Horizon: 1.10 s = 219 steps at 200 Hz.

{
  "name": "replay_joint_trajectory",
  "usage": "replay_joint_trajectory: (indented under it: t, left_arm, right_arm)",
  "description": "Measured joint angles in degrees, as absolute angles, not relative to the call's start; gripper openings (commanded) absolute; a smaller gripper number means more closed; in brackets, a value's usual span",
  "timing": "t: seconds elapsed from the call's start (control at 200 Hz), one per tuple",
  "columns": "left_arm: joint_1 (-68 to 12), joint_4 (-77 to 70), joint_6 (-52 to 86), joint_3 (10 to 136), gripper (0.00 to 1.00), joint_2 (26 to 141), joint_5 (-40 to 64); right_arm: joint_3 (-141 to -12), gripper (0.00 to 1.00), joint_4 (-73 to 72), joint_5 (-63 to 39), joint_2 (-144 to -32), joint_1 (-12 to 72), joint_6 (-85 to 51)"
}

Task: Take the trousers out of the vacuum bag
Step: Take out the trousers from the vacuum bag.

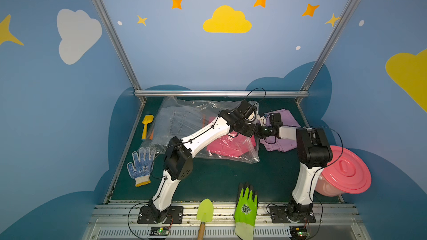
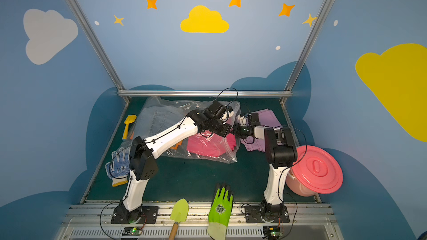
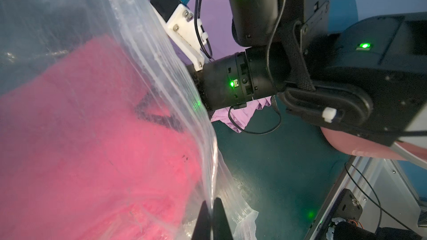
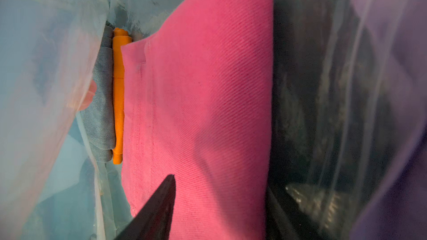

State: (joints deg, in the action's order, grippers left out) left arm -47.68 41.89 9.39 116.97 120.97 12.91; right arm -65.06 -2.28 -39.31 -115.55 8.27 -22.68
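The clear vacuum bag (image 1: 184, 116) lies at the back of the green mat, its mouth to the right. My left gripper (image 3: 211, 205) is shut on the bag's top edge film and holds the mouth up. My right gripper (image 4: 220, 183) is inside the mouth, open. One finger (image 4: 161, 202) lies on the hot pink trousers (image 4: 203, 88) and the other runs along their edge nearest the mouth. Deeper in the bag sit the orange trousers (image 4: 118, 100) and the denim trousers (image 4: 102, 111). The lilac trousers (image 1: 284, 116) lie outside, right of the bag.
A yellow toy shovel (image 1: 146, 125) and a blue-dotted white glove (image 1: 139, 167) lie along the left edge. A green glove (image 1: 246, 206) and a green trowel (image 1: 204, 211) rest at the front rail. A pink lidded bucket (image 1: 346, 169) stands at the right.
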Motion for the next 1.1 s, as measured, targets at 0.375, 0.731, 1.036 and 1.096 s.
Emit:
replay_joint_trajectory:
  t: [0.375,0.731,1.036,1.096]
  left_arm:
    - [-47.7,41.8,9.4,117.0,0.05,120.9,12.8]
    - [-47.7,41.8,9.4,117.0,0.05,120.9,12.8]
    - [-47.8,41.8,9.4,117.0,0.05,120.9,12.7]
    - [-47.8,41.8,9.4,117.0,0.05,120.9,12.7]
  right_arm:
    - [-65.5,0.1,-2.1,-40.6,-116.9,8.6,-23.4]
    - [-62.9,0.13,-5.2,-43.4,-115.1,8.8,-24.0]
    - [-61.7,0.45,-10.2,-45.3,-114.7,9.3,-26.0]
    - [-61.7,0.45,-10.9,-45.3,-115.2,9.3,-26.1]
